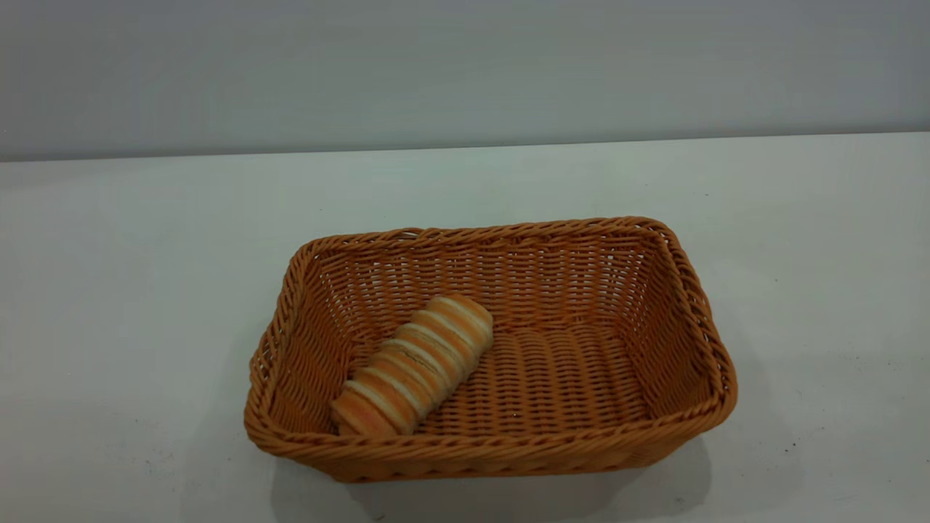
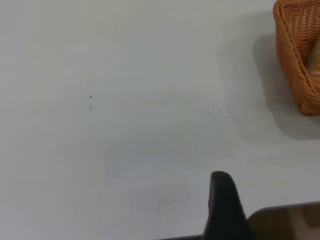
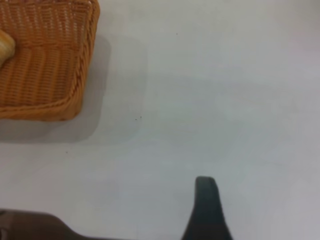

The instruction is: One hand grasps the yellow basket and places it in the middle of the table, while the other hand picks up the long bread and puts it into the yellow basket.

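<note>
Now long bread (image 1: pixel 414 365) in yellow basket (image 1: pixel 697 305), both grippers' state unclear.

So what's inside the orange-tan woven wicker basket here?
One striped golden-and-cream long bread roll lies diagonally on the floor of the woven wicker basket, toward its left end. The weave under the roll is covered; nothing else shows inside.

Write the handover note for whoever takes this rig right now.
Left gripper: clear of the work, over bare table, holding nothing.
Right gripper: likewise over bare table, away from the basket, holding nothing.
Yellow basket: stands around mid-table.
Long bread: lies diagonally inside the basket, toward its left end.
Done: basket placed, bread in.
Left: nothing visible; confirm and park.
</note>
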Robot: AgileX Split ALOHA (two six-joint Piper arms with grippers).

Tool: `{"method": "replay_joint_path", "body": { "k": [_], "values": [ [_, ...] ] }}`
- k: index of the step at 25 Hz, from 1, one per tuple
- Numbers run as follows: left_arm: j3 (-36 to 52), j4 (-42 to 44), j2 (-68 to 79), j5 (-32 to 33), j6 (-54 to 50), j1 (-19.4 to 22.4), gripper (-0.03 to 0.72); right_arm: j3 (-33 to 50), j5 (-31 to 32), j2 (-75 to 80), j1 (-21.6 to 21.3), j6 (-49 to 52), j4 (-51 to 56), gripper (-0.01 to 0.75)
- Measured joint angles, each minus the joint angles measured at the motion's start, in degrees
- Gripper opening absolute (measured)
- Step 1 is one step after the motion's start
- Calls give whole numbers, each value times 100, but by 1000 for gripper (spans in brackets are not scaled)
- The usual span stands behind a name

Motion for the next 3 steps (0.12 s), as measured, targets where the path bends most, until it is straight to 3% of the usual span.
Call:
{"method": "replay_joint_path", "body": {
  "k": [3],
  "values": [
    [0, 0, 0, 0, 0, 0, 530, 0, 0, 0, 0, 0, 0, 562]
  ]
}}
